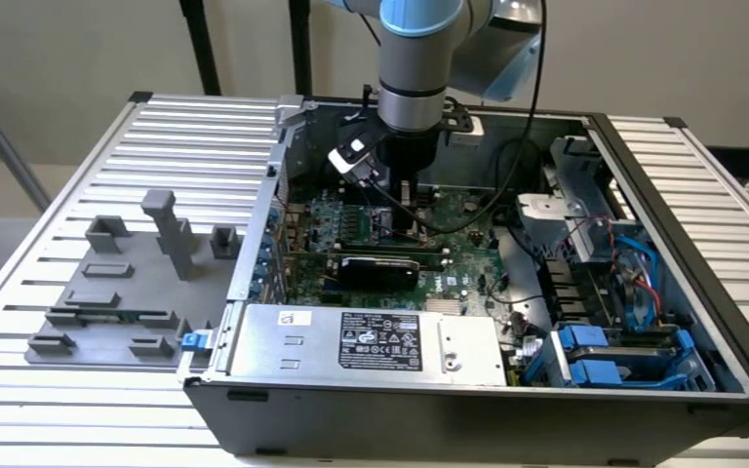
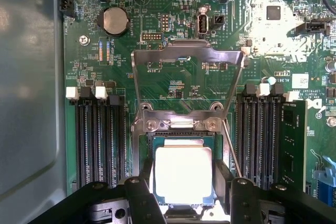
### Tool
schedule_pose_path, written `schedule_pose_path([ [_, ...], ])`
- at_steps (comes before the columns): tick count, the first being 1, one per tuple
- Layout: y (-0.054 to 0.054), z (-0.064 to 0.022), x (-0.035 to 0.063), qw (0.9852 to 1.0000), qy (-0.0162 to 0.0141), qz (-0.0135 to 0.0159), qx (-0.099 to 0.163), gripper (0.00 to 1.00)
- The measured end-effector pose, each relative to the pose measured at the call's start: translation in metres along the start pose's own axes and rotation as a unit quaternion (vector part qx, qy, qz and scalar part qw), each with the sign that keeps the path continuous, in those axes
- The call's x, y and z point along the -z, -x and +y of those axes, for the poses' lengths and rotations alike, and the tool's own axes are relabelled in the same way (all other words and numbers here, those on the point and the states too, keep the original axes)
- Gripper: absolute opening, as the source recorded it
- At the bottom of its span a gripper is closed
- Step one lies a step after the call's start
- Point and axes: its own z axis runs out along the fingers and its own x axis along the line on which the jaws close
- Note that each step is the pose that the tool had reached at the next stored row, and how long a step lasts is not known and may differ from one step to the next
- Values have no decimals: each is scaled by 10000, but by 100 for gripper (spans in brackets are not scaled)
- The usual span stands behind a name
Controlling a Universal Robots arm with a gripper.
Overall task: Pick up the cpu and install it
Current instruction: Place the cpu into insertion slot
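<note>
Two black fingers (image 2: 147, 182) of the gripper (image 2: 184, 190) clamp the one cpu (image 2: 184, 174) by its sides, directly over the motherboard's socket (image 2: 152, 144) (one metal load plate (image 2: 186, 51) stands flipped open beyond it).

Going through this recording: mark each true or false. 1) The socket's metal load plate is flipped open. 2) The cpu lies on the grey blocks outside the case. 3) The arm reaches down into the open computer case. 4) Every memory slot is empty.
1) True: the load plate stands swung up, away from the socket.
2) False: the cpu sits over the socket, with the gripper closed on two of its opposite sides.
3) True: the arm comes down into the computer case, which has its side open.
4) False: one memory stick sits in a slot beside the socket.
</note>
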Motion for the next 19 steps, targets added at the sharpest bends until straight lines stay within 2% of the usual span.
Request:
schedule_pose_path([
  [19,-17,-1,-16,10000,0,-3,-17,55],
])
